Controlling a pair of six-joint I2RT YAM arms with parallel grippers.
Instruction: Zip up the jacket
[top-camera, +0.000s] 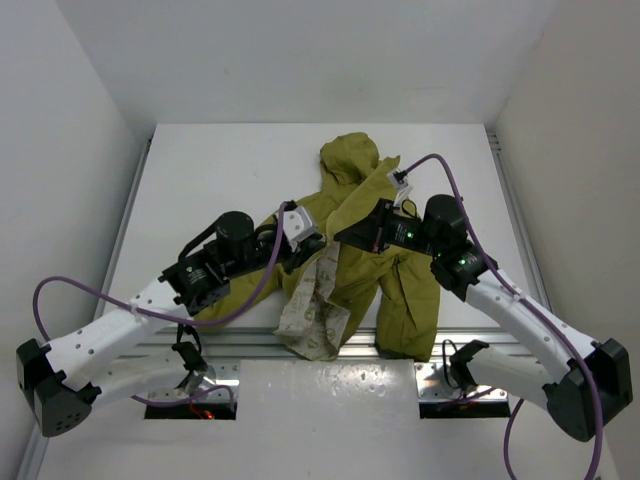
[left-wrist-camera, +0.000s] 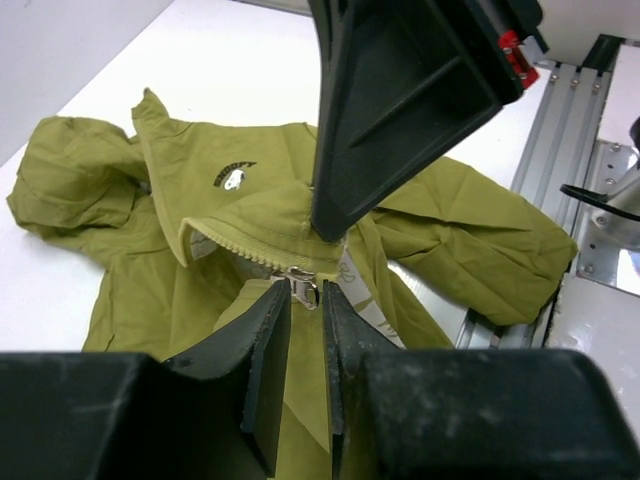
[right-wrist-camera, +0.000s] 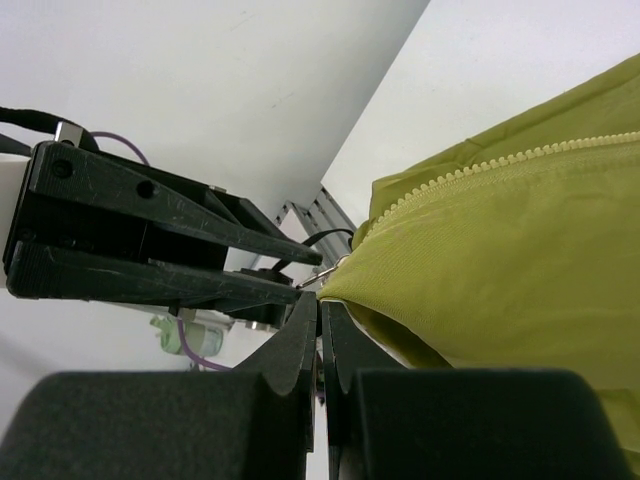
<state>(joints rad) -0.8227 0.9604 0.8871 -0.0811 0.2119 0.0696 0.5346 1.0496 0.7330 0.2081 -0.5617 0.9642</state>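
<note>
The olive-green jacket (top-camera: 352, 170) lies crumpled in the middle of the table, hood at the far end, with cream lining (top-camera: 315, 312) turned out at the near edge. My left gripper (top-camera: 308, 243) is partly open around the metal zipper pull (left-wrist-camera: 303, 290) at its fingertips (left-wrist-camera: 270, 310). The cream zipper teeth (left-wrist-camera: 250, 257) run away to the left. My right gripper (top-camera: 345, 235) is shut on the jacket's edge (right-wrist-camera: 500, 260) just beside the pull (right-wrist-camera: 328, 270). The two grippers meet tip to tip, well above the table.
An aluminium rail (top-camera: 250, 345) runs along the table's near edge and another (top-camera: 505, 190) along the right side. White walls enclose the table on three sides. Purple cables (top-camera: 450, 175) loop off both arms. One sleeve (top-camera: 410, 310) hangs over the near rail.
</note>
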